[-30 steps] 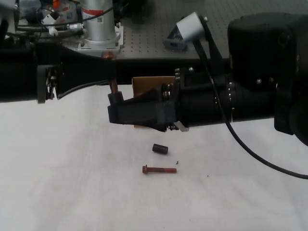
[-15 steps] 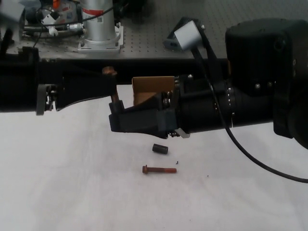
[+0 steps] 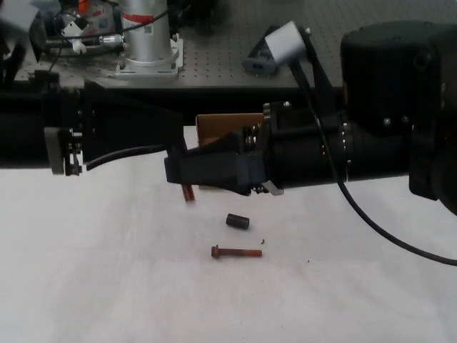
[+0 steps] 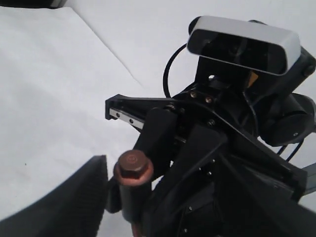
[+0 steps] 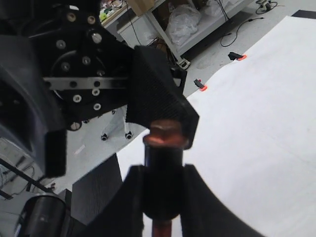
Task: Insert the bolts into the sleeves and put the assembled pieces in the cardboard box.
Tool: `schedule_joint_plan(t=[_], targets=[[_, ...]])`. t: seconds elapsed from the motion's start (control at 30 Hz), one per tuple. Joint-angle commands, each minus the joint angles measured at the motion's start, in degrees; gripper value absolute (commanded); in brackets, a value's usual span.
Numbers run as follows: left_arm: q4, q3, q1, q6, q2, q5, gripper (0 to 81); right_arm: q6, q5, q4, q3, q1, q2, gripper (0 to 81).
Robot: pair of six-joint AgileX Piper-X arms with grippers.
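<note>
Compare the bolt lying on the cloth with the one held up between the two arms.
The loose bolt lies flat on the white cloth; the held bolt hangs upright in the air. The loose bolt is bare; the held bolt sits in a black sleeve clamped by the right end effector. Both are rusty brown with a wider head.
</note>
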Motion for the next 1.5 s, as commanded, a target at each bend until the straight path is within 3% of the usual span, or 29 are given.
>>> schedule_joint_plan(t=[0.0, 0.33, 0.5, 0.7, 0.87, 1.03, 1.2, 1.47], targets=[[-1.2, -0.3, -0.3, -0.5, -0.4, 0.2, 45.4, -0.4, -0.2, -1.3, -0.8, -0.4, -0.6, 2.8], [-1.0, -0.3, 0.8, 1.7, -0.9, -7.5, 45.4, -0.4, 0.0, -1.1, -0.8, -0.7, -0.6, 2.8], [2.3, -0.3, 5.4, 2.0, -3.7, -7.5, 44.6, -0.4, 3.5, 1.7, -0.8, -3.8, -0.3, 2.8], [12.0, -0.3, 12.7, 9.3, -10.6, -10.6, 39.8, -0.4, 4.0, 3.7, -5.4, -10.1, 4.9, 2.8], [20.3, -0.3, 17.7, 14.8, -17.2, -15.7, 39.8, -0.4, 4.0, 6.2, -15.4, -14.8, 14.9, 2.8], [25.0, -0.3, 20.7, 18.0, -22.4, -16.6, 39.8, -0.4, 4.0, 10.3, -28.7, -17.2, 28.1, 2.8], [28.4, -0.3, 21.3, 18.0, -25.7, -19.6, 39.8, -0.4, 4.4, 18.0, -45.4, -18.0, 41.7, 2.8], [37.6, -0.3, 21.3, 18.0, -28.6, -21.5, 39.8, -0.3, 14.5, 31.3, -64.1, -18.1, 57.3, 2.8]])
